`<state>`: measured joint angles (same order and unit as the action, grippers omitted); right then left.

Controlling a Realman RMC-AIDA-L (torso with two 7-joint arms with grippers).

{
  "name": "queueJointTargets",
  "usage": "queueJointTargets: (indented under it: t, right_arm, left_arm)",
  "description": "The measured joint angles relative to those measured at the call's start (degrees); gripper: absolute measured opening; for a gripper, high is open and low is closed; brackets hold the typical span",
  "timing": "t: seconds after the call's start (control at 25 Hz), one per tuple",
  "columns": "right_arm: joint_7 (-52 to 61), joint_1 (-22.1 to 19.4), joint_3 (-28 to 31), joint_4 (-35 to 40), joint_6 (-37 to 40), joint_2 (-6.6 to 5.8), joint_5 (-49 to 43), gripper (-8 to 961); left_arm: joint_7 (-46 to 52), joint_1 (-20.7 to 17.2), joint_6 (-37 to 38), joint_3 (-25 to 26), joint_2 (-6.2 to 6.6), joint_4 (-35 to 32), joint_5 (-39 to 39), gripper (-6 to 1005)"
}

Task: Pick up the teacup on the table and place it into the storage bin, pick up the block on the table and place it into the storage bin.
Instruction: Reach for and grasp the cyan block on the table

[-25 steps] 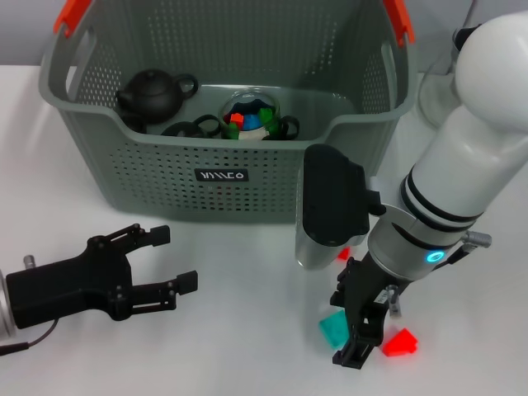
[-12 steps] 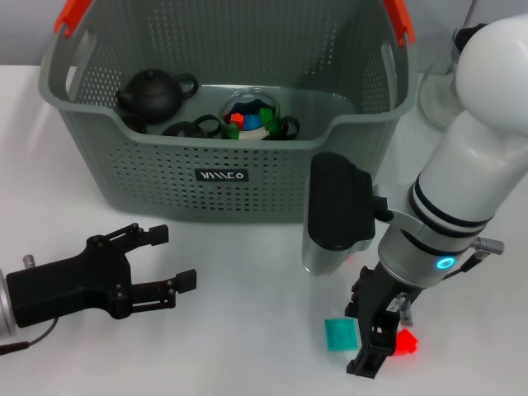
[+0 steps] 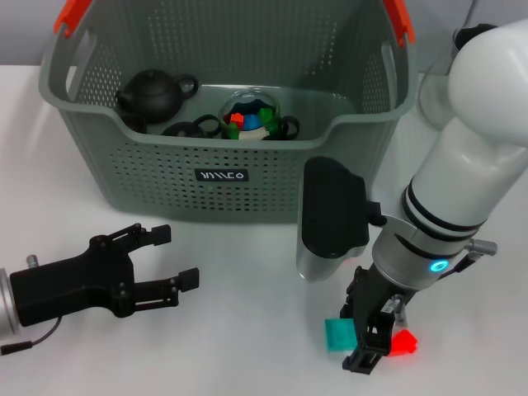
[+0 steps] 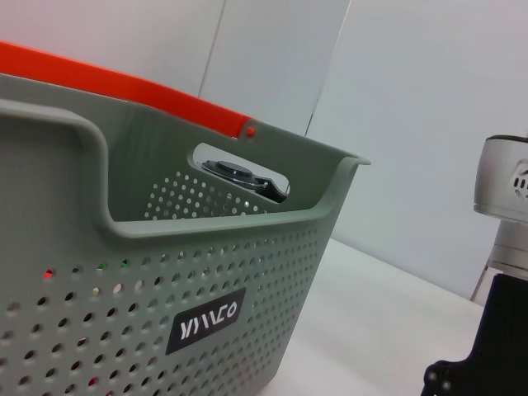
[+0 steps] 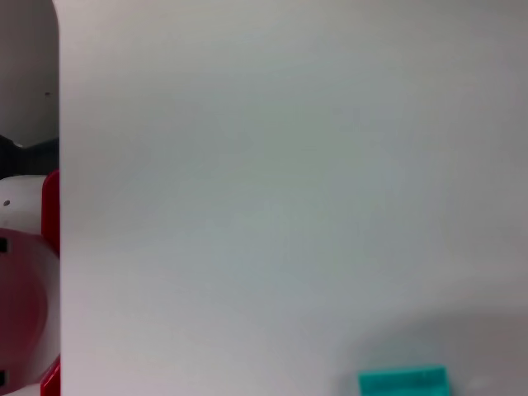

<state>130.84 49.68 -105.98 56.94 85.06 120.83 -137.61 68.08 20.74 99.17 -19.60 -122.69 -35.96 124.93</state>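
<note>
The storage bin (image 3: 223, 177), grey and perforated with orange-red handles, stands at the back of the table and fills the left wrist view (image 4: 165, 272). Inside it sit a black teapot (image 3: 153, 95), black teacups (image 3: 183, 129) and a clear dome holding coloured blocks (image 3: 250, 115). On the table at the front right lie a teal block (image 3: 339, 334), also in the right wrist view (image 5: 404, 382), and a red block (image 3: 403, 342). My right gripper (image 3: 370, 338) points down between these two blocks. My left gripper (image 3: 169, 260) rests open at the front left, holding nothing.
A white rounded base (image 3: 431, 95) stands right of the bin. The right wrist's bulky black and silver housing (image 3: 330, 219) hangs just in front of the bin's near wall. A red and pink object (image 5: 25, 305) shows beyond the table's edge.
The right gripper shifted a little to the right beside the blocks. The teal block moved slightly right and now lies flat. The left arm stayed put.
</note>
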Motion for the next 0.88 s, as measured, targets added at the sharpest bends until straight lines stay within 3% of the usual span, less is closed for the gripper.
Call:
queueJointTargets:
  t: [0.32, 0.88]
  right_arm:
    - [0.13, -0.17, -0.42, 1.02, -0.02, -0.21, -0.58, 681]
    - [2.39, -0.83, 0.13, 3.31, -0.06, -0.25, -1.12, 75]
  left_arm:
    - [0.10, -0.06, -0.35, 0.00, 0.00, 0.02, -0.01, 932]
    - [0.76, -0.13, -1.23, 0.00, 0.00, 0.02, 0.22, 932]
